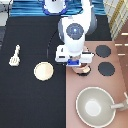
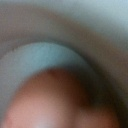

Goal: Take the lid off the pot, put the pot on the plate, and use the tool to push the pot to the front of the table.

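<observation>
Gripper [image 1: 80,65] low over pot [image 1: 83,70] on stove counter [image 1: 95,75], jaws state cannot be told, plate [image 1: 43,71] at pot's 9 o'clock, tool [image 1: 15,56] beyond on desk [image 1: 30,100].

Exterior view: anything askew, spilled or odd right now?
Nothing stands out. The gripper is down over the small pinkish-tan pot on the pinkish-brown stove counter. The cream-yellow plate and cream-white spatula lie flat on the black table; the large grey-beige sink sits upright.
</observation>
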Robot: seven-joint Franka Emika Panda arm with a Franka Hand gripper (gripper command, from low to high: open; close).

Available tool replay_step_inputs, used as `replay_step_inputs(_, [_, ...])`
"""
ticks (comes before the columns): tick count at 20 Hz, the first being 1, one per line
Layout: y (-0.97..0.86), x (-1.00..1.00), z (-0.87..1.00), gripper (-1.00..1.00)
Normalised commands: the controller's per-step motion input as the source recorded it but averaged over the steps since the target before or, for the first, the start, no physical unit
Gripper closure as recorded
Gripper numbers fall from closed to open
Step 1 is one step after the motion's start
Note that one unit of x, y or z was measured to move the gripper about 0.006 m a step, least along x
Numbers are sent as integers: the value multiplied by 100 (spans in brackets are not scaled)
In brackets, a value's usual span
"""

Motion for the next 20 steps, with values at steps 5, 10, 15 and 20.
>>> replay_step_inputs(5, [-75,-31,89,100])
replay_step_inputs(10, [-88,-19,68,100])
replay_step_inputs(15, [-97,-6,51,100])
replay_step_inputs(20, [-100,0,27,100])
